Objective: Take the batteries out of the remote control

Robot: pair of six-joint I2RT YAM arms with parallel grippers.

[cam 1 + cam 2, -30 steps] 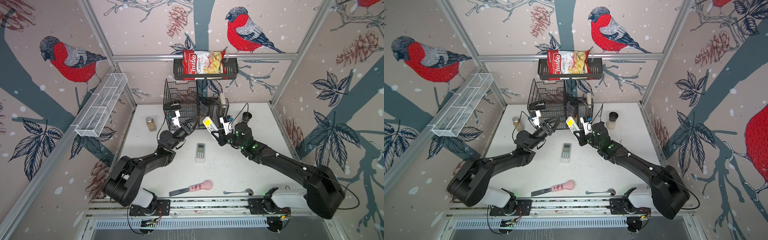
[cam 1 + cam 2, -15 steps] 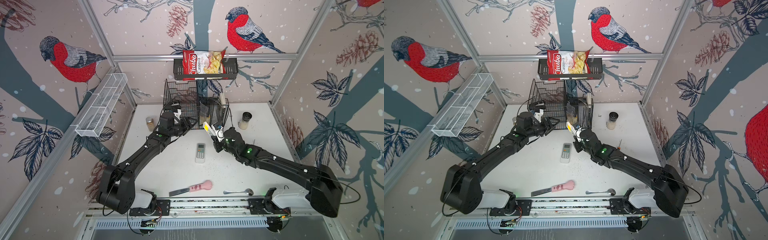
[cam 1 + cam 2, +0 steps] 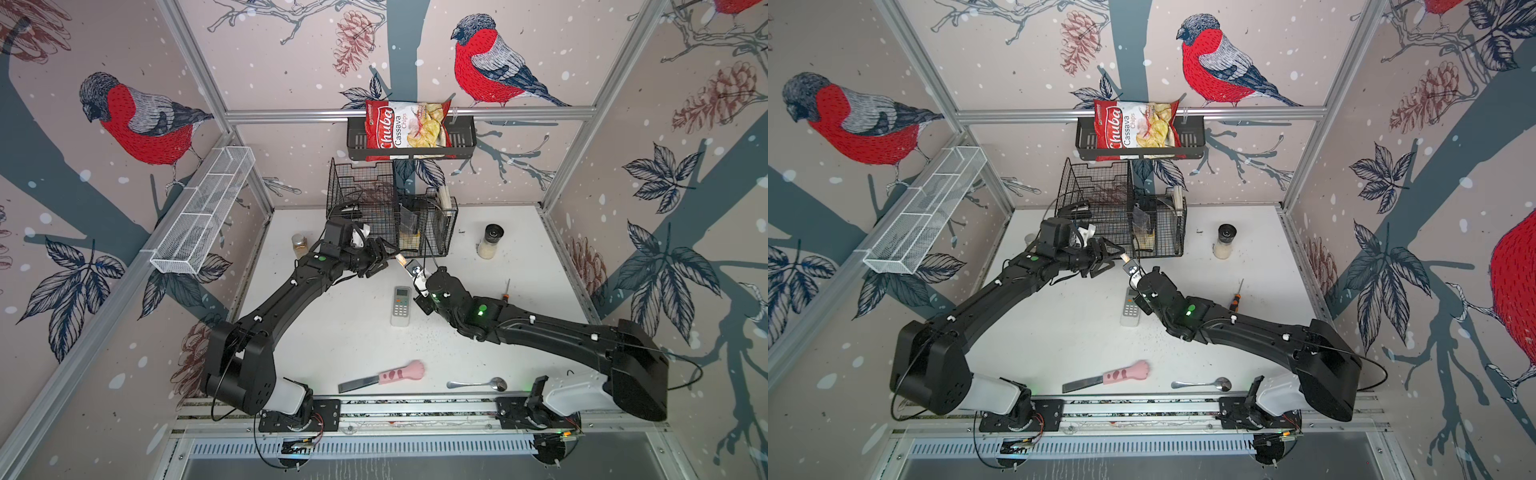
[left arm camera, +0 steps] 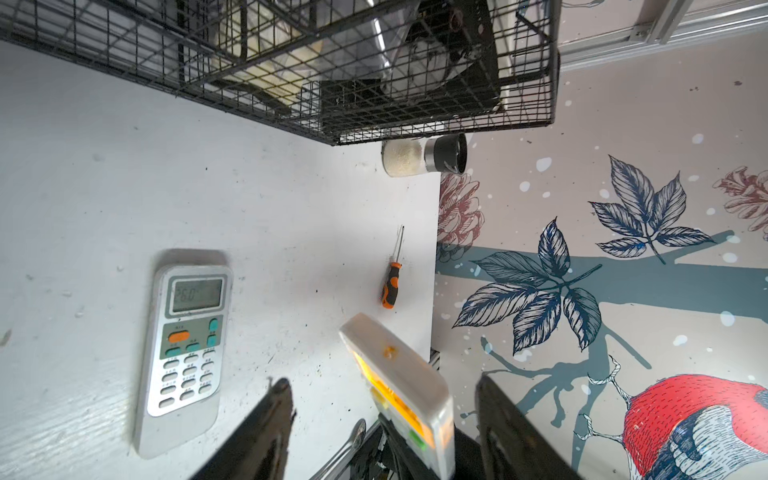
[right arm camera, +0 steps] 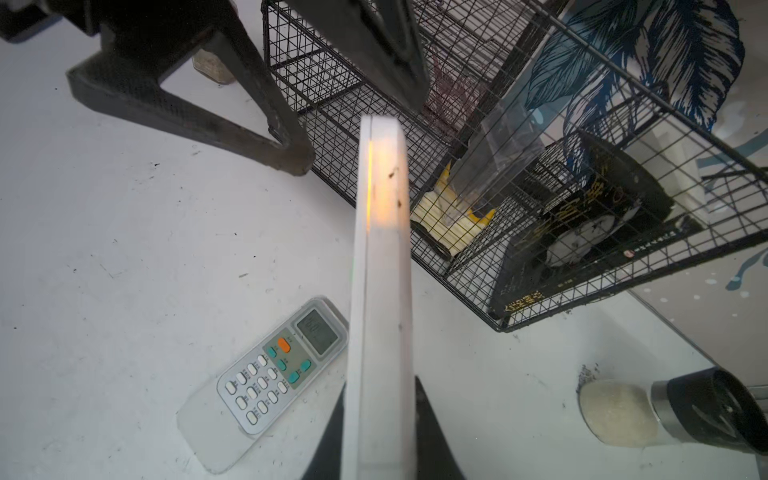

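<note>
— Batteries: any showing yet?
— None that I can see. I judge they're inside the white remote [image 4: 395, 374], which hangs over the middle of the table, just near of the wire basket [image 3: 451, 232]. From the left: my left gripper [image 3: 384, 259] has its jaws apart, one on each side of the remote's far end, not touching it. My right gripper [image 5: 380, 449] is clamped on its near end.
— So which step?
— Presenting it for opening. Next I'd have to find the back cover and slide it off with the left; I can't tell which face it's on.
— Any writing?
— The second remote [image 3: 401, 306], flat on the table, shows what looks like 26.0. Far back, the bag [image 3: 405, 124] reads Chuba Cassava Chips.
</note>
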